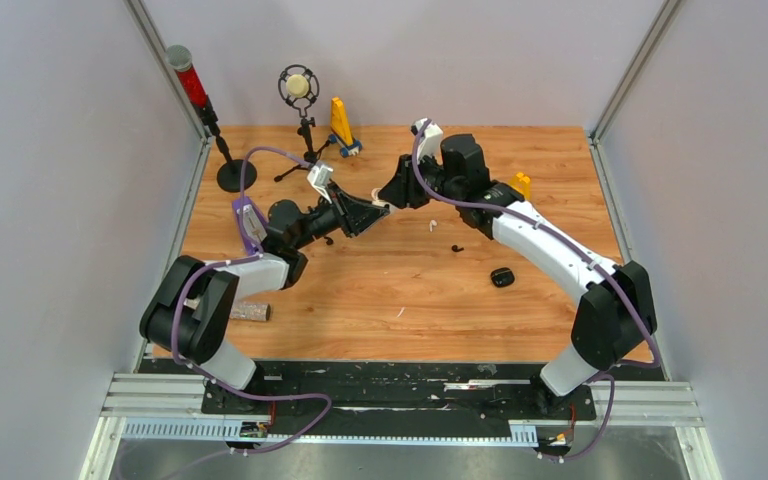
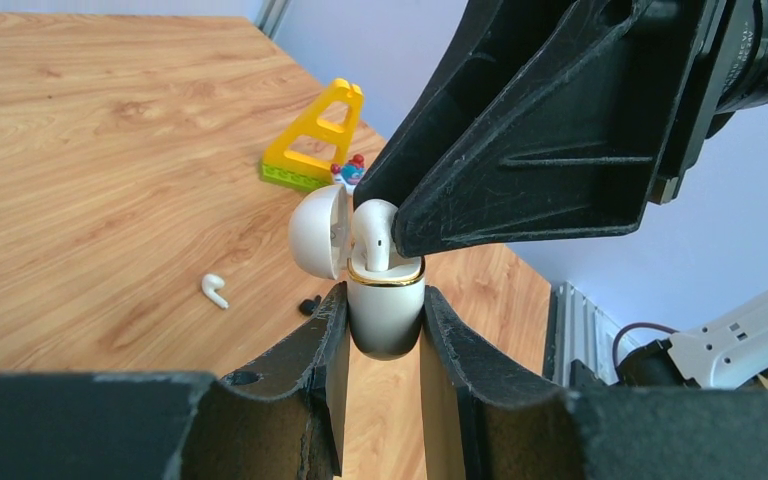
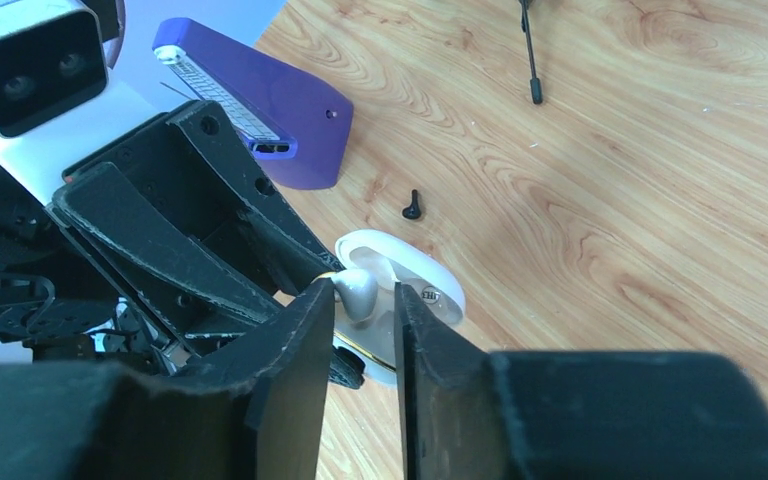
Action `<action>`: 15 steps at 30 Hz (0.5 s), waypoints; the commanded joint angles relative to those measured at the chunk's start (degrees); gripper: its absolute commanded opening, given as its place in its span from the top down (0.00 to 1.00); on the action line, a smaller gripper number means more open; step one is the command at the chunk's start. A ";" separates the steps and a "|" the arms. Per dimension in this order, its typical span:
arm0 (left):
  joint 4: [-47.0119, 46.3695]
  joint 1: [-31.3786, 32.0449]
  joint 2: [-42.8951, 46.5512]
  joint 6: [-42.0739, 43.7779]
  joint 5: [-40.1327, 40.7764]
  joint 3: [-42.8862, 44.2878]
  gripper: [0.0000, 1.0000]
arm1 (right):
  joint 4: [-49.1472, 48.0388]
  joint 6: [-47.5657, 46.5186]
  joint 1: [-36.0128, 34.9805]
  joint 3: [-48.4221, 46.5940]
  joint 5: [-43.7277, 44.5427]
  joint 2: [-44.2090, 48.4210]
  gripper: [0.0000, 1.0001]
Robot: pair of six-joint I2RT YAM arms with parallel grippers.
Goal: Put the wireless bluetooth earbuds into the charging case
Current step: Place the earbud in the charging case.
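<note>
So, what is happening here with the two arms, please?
The left hand holds the white charging case, whose lid is open. The right hand is setting a white earbud into it; the earbud sits partly in, with its head showing above the case. The right hand is opening to let go of the earbud. A second white earbud, a black earbud and a black case lie on the table.

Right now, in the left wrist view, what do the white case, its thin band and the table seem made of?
The white case: probably glossy moulded plastic; its rounded shell shows soft highlights. The band at its rim: gold-coloured, metal-looking, perhaps only plated; it glints. The table: wood or wood-look laminate, fairly matte; grain lines show.
</note>
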State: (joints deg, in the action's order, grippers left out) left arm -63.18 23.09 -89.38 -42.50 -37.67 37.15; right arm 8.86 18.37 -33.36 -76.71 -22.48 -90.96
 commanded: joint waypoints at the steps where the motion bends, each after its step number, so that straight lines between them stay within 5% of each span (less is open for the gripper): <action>1: -4.65 -0.41 3.00 1.00 -1.01 -0.06 1.00 | 1.95 -2.11 -0.39 -3.10 0.15 2.73 0.68; 15: -8.46 -1.18 6.27 6.49 -13.51 -0.34 0.98 | 9.75 -15.29 -0.36 -9.74 -4.61 10.11 0.59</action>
State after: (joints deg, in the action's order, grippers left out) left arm -67.11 22.37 -86.11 -39.86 -44.86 37.15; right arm 16.47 10.37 -33.36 -82.37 -23.68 -86.13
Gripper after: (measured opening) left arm 0.344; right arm 0.399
